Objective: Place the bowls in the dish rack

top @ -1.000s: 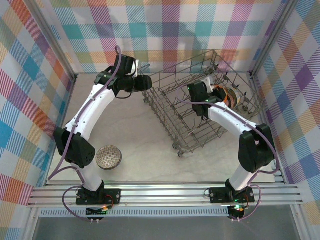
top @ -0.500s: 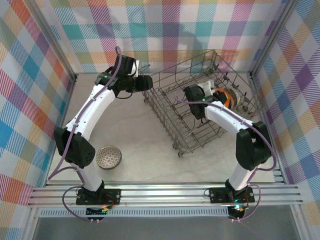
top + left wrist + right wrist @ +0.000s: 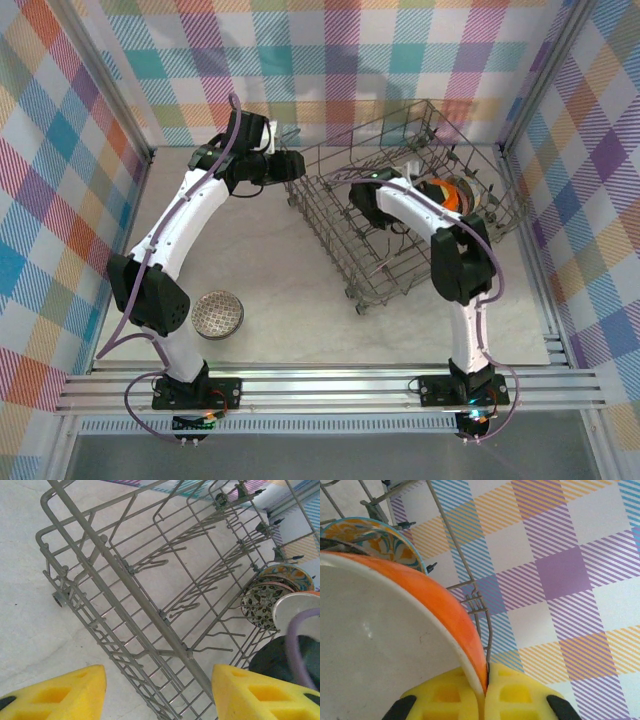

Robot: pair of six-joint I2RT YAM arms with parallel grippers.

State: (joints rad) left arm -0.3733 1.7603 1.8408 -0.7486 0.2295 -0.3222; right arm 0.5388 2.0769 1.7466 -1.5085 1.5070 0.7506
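The orange bowl (image 3: 395,630) is up on edge inside the dish rack (image 3: 322,218), at its far right end. Its rim is pinched between the yellow pads of the right end effector (image 3: 485,692), which are pressed tight on the ceramic. Just behind it stands a yellow-orange bowl (image 3: 372,540), already seated between the tines. The left wrist view shows a dark floral bowl (image 3: 260,605) upright beside that one, with what looks like the held bowl's pale inside next to it.

What has changed over the last second is the right arm (image 3: 455,260). Its elbow has swung in from the right side of the tabletop (image 3: 270,260) to hang over the rack, and its wrist has drifted a little toward the rack's left. The grip itself has not changed. I read this as reorienting the bowl to line it up with a free slot beside the two loaded ones — it is not yet released.

The left end effector (image 3: 157,700) has not moved. It hovers at the rack's far-left corner with its fingers spread and nothing between them but the view of the rim wire.

A grey mosaic bowl (image 3: 217,314) sits alone on the tabletop near the left arm's base — still to be loaded.
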